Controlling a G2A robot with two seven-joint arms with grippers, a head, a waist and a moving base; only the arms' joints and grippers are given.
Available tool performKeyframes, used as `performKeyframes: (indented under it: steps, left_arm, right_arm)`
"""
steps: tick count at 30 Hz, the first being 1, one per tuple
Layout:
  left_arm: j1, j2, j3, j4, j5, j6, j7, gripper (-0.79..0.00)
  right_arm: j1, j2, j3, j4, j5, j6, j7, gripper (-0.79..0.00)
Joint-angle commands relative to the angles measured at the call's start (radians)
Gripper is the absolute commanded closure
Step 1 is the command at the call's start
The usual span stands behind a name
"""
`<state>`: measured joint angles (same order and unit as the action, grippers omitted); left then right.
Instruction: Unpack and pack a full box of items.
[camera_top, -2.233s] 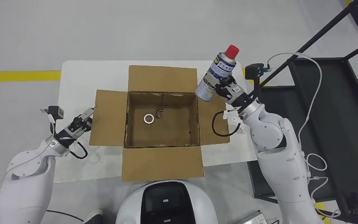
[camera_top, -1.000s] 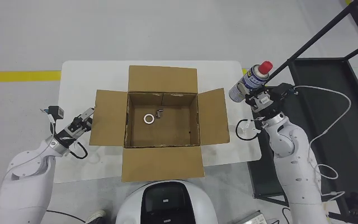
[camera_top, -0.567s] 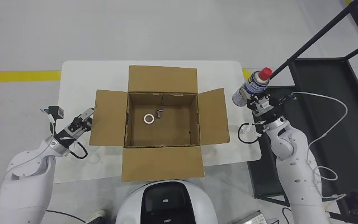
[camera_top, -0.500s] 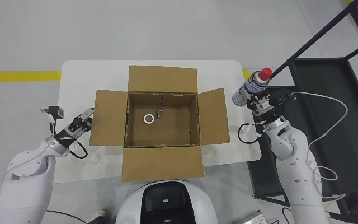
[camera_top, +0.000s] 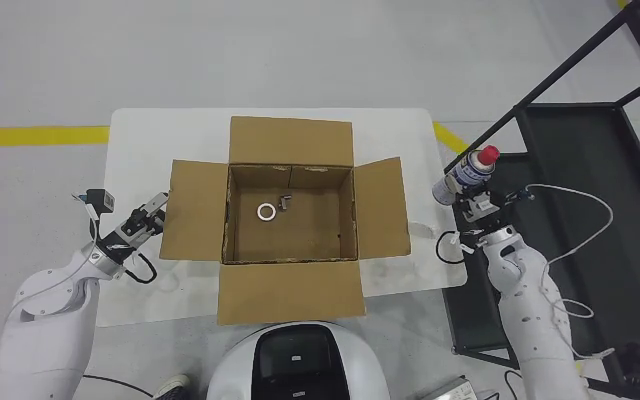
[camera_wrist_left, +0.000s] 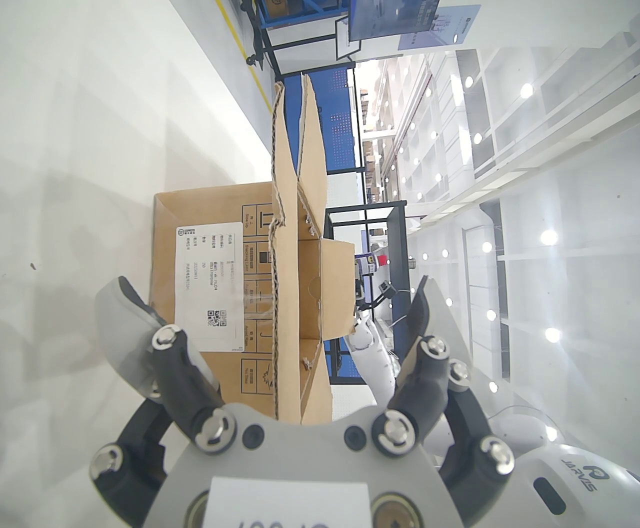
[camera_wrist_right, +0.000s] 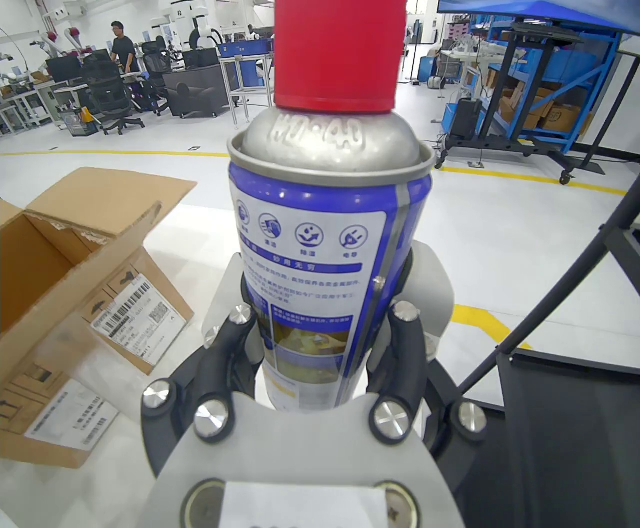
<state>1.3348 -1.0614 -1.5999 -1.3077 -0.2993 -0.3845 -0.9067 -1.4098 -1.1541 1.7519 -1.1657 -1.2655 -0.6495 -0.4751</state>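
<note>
An open cardboard box (camera_top: 290, 216) stands in the middle of the white table (camera_top: 150, 140), flaps spread; a small white ring (camera_top: 266, 211) and a small dark part (camera_top: 285, 204) lie on its floor. My right gripper (camera_top: 472, 200) is shut on a blue spray can (camera_top: 464, 175) with a red cap, held beyond the table's right edge over the dark cart (camera_top: 570, 200). The right wrist view shows the can (camera_wrist_right: 325, 240) upright between the fingers (camera_wrist_right: 402, 345). My left gripper (camera_top: 150, 214) is open beside the box's left flap, holding nothing; its own view faces the box's labelled side (camera_wrist_left: 235, 285).
A black-framed cart with a diagonal bar (camera_top: 560, 70) stands right of the table. A yellow floor line (camera_top: 50, 133) runs behind the table. The table's left and far parts are bare white surface.
My right arm has carried the spray can from above the box's right rear corner out rightward past the table edge to the cart. The left arm has kept still.
</note>
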Motion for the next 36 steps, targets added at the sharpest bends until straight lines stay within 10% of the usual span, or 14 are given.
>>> performKeyframes:
  steps: [1, 17, 36]
  left_arm:
    - [0.0, 0.0, 0.0, 0.0, 0.0, 0.0, 0.0, -0.785]
    - [0.0, 0.0, 0.0, 0.0, 0.0, 0.0, 0.0, -0.785]
    - [0.0, 0.0, 0.0, 0.0, 0.0, 0.0, 0.0, -0.785]
  right_arm:
    - [0.022, 0.002, -0.01, 0.082, -0.043, -0.004, -0.087, 0.0]
    - [0.338, -0.025, -0.224, 0.632, -0.255, 0.04, -0.425, 0.0]
    - [0.54, -0.095, -0.33, 0.923, -0.2, 0.19, -0.44, 0.0]
